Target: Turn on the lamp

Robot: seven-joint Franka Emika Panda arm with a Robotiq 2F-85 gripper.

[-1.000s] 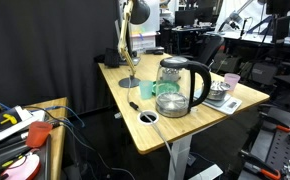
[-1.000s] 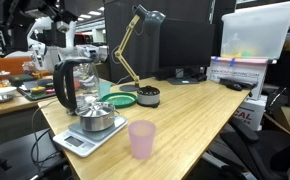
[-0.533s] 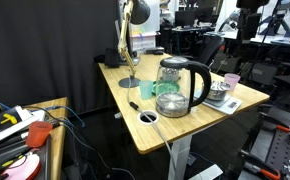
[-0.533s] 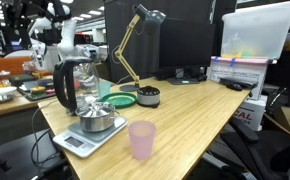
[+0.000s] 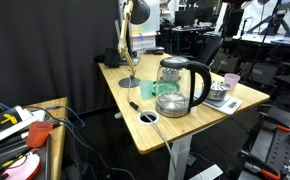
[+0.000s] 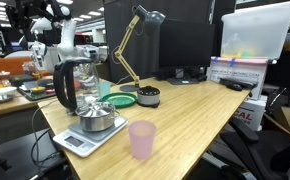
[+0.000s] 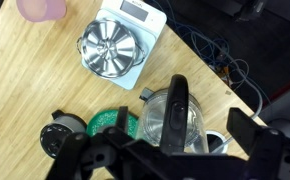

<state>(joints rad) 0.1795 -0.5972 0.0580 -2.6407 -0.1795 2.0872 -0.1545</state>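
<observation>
The lamp [image 5: 126, 48] stands at the table's far corner, with a thin brass stem, flat round base [image 5: 129, 82] and small head [image 5: 137, 10]. It also shows in the other exterior view [image 6: 127, 52], behind the glass kettle. It is out of the wrist view. My gripper [image 7: 167, 150] is open and empty. It hangs high above the clear glass kettle [image 7: 175, 115], far from the lamp. My arm [image 6: 40, 18] shows at the upper left of an exterior view.
The wooden table [image 5: 175, 125] carries the kettle [image 5: 177, 87], a steel pot [image 7: 110, 48] on a white scale [image 7: 137, 14], a pink cup [image 6: 142, 138], a green plate [image 6: 122, 100] and a black round object [image 6: 147, 96]. A cluttered bench [image 5: 25, 130] stands beside it.
My arm has shifted well to the side, high above the kettle end of the table. The lamp and the other objects have not moved.
</observation>
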